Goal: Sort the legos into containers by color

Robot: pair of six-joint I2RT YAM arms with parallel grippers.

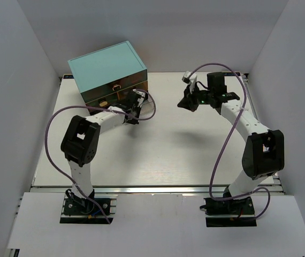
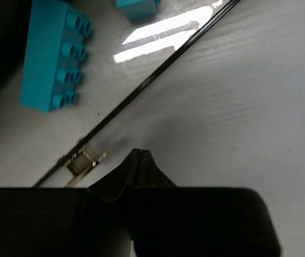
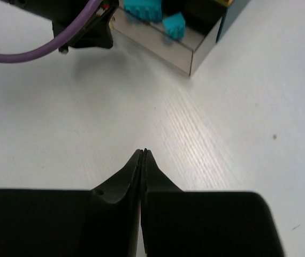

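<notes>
Two cyan-blue legos lie in a pulled-out drawer (image 3: 160,47) of the light-teal cabinet (image 1: 107,67). The left wrist view shows a long one (image 2: 53,53) and the corner of another (image 2: 136,6). The right wrist view has both at its top edge (image 3: 144,8), (image 3: 174,25). My left gripper (image 2: 139,152) is shut and empty, its tips just outside the drawer's dark edge (image 2: 158,72); from above it (image 1: 137,104) sits at the cabinet's front right. My right gripper (image 3: 143,152) is shut on nothing, over bare table; from above it (image 1: 185,103) is right of the cabinet.
White walls enclose the white table (image 1: 158,155) on three sides. The left arm's purple cable (image 3: 35,51) crosses the top left of the right wrist view. A small brass fitting (image 2: 82,161) sits on the drawer's edge. Another drawer (image 1: 115,85) with a cream knob stays closed.
</notes>
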